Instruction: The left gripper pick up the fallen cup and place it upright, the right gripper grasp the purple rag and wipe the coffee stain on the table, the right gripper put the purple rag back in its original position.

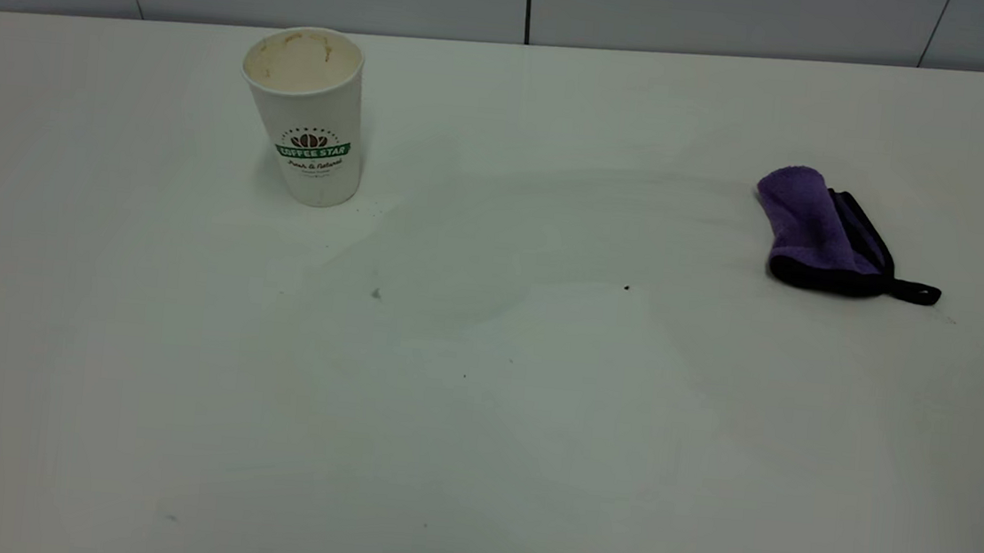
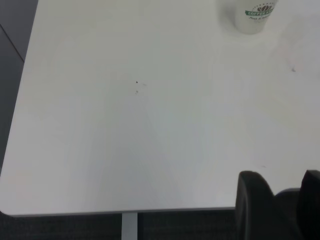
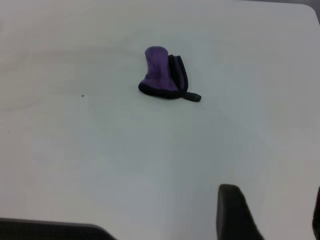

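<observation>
All three steps of the task look finished, judging by how things lie. The cup (image 1: 306, 114) stands upright toward the far left of the table (image 1: 476, 453), mouth up, with brown staining on its cream inside and the green banner facing the camera. No dark puddle shows anywhere on the tabletop; only a faint dull smear lies across the middle, between cup and rag, along with a few tiny dark specks, so the coffee stain appears wiped away. The purple rag (image 1: 821, 234) lies bunched on the right side of the table, well apart from the cup, its black trim and loop pointing right, with nothing touching it. Neither arm enters the exterior view. The left gripper (image 2: 280, 200) shows in its wrist view only as two dark finger tips at the near table edge, well back from the cup, gap visible between them, holding nothing. The right gripper (image 3: 272, 215) likewise sits pulled back from the rag, fingers spread and empty. Nothing appears left to do; whether the rag's spot is its original one cannot be told.
</observation>
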Motion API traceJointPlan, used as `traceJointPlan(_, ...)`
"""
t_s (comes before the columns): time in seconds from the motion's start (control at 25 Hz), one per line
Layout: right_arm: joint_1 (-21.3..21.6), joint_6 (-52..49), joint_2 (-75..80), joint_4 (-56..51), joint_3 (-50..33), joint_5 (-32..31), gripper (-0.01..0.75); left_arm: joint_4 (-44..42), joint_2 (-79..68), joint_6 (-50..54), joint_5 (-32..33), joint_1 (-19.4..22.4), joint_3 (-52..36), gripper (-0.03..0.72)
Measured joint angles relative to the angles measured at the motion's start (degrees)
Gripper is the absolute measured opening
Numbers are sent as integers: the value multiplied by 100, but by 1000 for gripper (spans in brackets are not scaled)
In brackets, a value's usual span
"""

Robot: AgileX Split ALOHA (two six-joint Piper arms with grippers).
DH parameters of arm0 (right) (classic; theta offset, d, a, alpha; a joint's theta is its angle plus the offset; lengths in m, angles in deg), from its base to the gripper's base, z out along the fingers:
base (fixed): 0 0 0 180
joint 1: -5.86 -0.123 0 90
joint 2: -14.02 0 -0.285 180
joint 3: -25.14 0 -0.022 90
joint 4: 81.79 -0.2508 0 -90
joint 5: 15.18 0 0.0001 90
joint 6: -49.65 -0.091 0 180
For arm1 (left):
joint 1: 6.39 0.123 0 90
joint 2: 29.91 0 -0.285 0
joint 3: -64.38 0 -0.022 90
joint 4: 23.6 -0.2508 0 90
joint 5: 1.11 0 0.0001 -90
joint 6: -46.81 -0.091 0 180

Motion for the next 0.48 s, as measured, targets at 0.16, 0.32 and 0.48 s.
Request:
traceJointPlan(0.16, 0, 0, 0, 0, 0, 0, 344, 0, 0, 0, 0, 0, 0, 240)
traceJointPlan(0.32, 0, 0, 0, 0, 0, 0, 290, 0, 0, 0, 0, 0, 0, 240)
traceJointPlan(0.48, 0, 0, 0, 0, 0, 0, 239, 0, 0, 0, 0, 0, 0, 240)
